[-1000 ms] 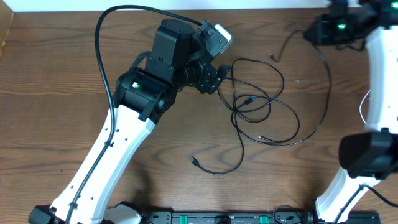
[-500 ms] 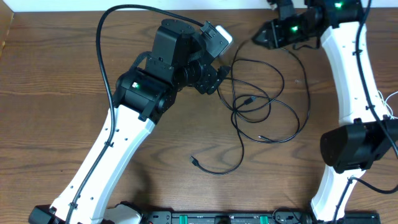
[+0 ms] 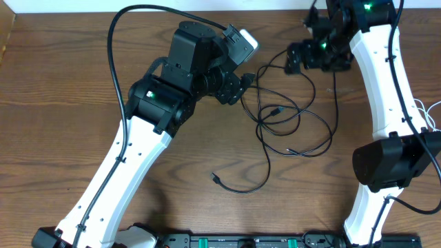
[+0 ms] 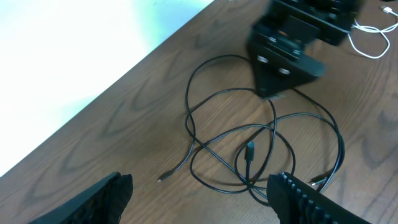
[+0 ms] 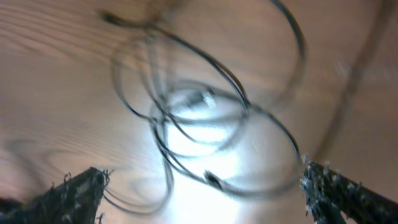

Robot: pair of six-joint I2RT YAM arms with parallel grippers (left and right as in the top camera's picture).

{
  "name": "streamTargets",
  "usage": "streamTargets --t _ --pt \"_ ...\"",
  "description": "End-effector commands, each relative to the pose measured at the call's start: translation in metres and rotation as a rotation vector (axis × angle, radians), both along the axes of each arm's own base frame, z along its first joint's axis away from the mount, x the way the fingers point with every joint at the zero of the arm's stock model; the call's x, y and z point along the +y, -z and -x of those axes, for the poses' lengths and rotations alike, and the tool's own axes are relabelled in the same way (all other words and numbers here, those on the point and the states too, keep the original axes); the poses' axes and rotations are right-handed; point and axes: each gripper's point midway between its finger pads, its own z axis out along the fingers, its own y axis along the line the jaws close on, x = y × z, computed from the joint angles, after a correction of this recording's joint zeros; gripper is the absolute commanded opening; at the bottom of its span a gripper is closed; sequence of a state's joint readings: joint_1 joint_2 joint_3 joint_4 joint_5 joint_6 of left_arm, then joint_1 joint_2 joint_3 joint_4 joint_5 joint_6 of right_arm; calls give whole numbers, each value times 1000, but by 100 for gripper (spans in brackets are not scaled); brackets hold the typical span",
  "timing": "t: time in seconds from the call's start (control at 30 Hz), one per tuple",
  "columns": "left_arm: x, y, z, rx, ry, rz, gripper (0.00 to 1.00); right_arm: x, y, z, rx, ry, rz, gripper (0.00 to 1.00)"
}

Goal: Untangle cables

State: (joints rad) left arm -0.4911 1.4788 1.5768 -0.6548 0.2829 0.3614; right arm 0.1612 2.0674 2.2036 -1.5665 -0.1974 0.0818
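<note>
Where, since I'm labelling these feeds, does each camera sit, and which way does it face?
Overhead: above the table, facing straight down on the black cables; both arms, left pincer and right pincer show.
Left wrist: on the left arm, angled down at the cables; own fingers at bottom edge.
Right wrist: facing down on blurred cables; own fingers in bottom corners.
Shared: overhead and left wrist both show the right pincer near the tangle.

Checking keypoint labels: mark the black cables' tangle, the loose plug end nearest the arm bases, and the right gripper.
black cables (image 3: 275,110), overhead, small plug in the middle of the tangle.
loose plug end (image 3: 215,178), overhead, plug tip.
right gripper (image 3: 293,58), overhead, between its fingertips.
</note>
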Motion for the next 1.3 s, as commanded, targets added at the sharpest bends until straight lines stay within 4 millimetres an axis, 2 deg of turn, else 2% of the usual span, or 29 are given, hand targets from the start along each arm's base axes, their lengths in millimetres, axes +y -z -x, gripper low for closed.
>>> streamTargets --t 0.0,0.07,0.23,0.4,0.5,0.6,0.7,0.87,1.27 --pt "3 -1 -2 -9 -2 -11 74 -25 6 14 72 101 131 98" --pt "3 -1 -2 -9 -2 -11 74 -29 6 23 110 115 154 98" --pt "3 0 -2 -9 -3 -11 74 -38 14 30 145 196 232 92" --pt "7 0 -5 -23 -14 -30 74 -49 35 38 198 245 307 92" --pt "17 0 -11 -25 -42 -36 74 -49 56 45 243 246 323 92" --pt "33 0 -20 -25 -86 -36 75 -50 85 54 288 253 347 92" --pt "48 0 -28 -24 -124 -36 75 -51 101 64 327 258 360 91" --pt "68 0 -37 -23 -177 -37 75 -53 114 73 359 277 372 86" --pt "96 -1 -48 -25 -245 -36 75 -70 137 103 448 342 475 89"
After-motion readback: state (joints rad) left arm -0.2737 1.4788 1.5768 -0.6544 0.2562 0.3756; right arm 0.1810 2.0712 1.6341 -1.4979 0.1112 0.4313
